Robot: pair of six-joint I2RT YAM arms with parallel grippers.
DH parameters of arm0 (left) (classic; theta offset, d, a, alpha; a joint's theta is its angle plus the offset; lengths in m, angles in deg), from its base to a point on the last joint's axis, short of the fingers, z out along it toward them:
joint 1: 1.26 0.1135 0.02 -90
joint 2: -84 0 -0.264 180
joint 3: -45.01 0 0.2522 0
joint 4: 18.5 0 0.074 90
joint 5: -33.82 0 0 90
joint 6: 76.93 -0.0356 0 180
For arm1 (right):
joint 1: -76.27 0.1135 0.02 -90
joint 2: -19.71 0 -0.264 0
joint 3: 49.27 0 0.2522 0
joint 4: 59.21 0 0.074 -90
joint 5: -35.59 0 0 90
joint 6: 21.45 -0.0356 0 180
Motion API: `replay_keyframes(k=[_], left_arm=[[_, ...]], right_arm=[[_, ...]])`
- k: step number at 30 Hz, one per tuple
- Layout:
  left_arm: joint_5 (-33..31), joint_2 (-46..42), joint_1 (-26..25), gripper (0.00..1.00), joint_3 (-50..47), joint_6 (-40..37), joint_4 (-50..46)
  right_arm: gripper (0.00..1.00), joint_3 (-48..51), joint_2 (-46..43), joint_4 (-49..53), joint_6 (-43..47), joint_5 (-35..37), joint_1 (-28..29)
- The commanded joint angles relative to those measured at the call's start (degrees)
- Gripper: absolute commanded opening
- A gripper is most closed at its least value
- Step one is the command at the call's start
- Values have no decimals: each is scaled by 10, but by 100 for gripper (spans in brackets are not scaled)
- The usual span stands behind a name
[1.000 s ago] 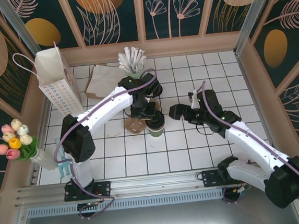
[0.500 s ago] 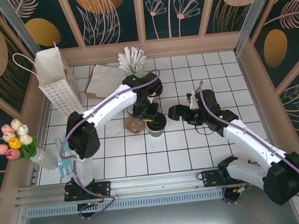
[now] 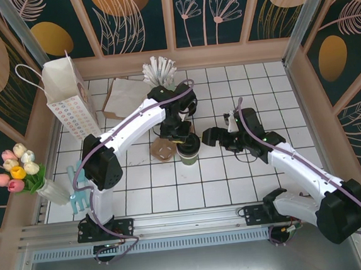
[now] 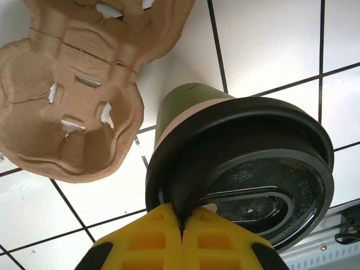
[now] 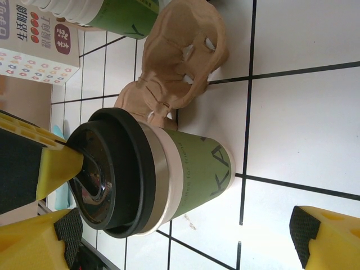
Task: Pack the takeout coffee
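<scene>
Right, from above my left claw (image 3: 181, 137) sits atop the cup (image 3: 189, 150), with the carrier (image 3: 163, 150) just beside it, and my right claw (image 3: 209, 135) hangs wide open and empty on the cup's other side. On the left wrist view the pads (image 4: 152, 239) are pinched together on the lid's rim, so I judge the grasp made. On the right wrist view the cup is just ahead of my spread fingers (image 5: 326, 236); next I must move them in and close them on the cup, beside the left claw.

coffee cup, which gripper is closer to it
Left. The left gripper is shut on the coffee cup at its lid rim; the right gripper is open beside it, not touching.
</scene>
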Motion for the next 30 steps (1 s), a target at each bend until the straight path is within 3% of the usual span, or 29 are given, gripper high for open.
replay_keyframes(k=[1,14,30], left_arm=[[-12,4,-4,0,-15,-15,-22],[12,-3,-3,0,-65,-13,29],[20,-5,2,0,-53,-8,52]], right_arm=[[97,-1,2,7,14,-9,4],[96,6,9,4,16,-17,6],[93,15,35,-21,6,-49,15]])
